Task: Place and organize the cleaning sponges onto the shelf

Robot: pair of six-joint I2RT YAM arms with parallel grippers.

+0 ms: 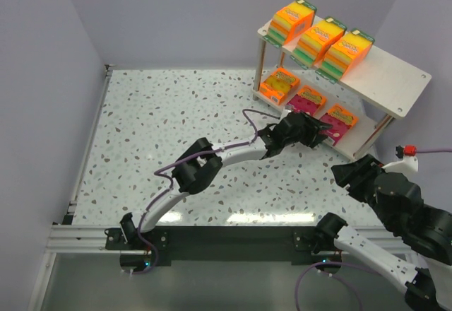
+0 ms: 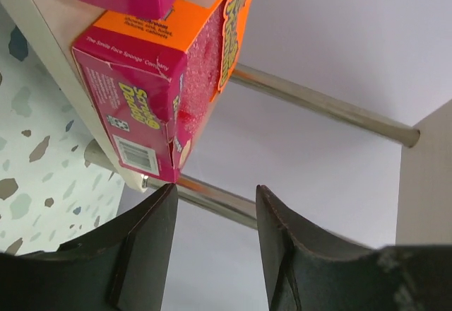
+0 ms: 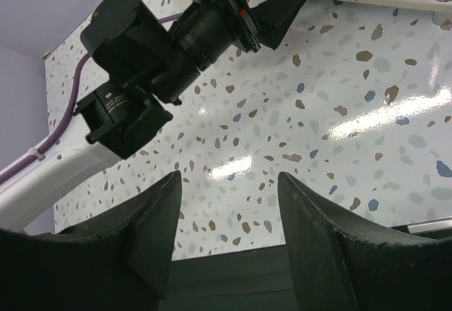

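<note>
The shelf (image 1: 395,78) stands at the back right. Three thick orange sponge packs (image 1: 320,40) sit in a row on its top board. On the lower board lie one flat orange pack (image 1: 279,85) and two magenta packs (image 1: 306,100), (image 1: 337,122). My left gripper (image 1: 325,134) is open and empty, its tips just in front of the nearest magenta pack. In the left wrist view that gripper (image 2: 215,198) is below the pack's (image 2: 141,106) corner, with the left fingertip almost touching it. My right gripper (image 1: 351,175) is open and empty, high at the right, and shows above the table in its wrist view (image 3: 229,180).
The shelf's metal legs (image 2: 318,102) run behind the left gripper. The left arm (image 3: 155,49) stretches across the speckled table (image 1: 176,127) in front of the right gripper. Purple walls close the left and back. A dark rail (image 1: 212,240) edges the near side.
</note>
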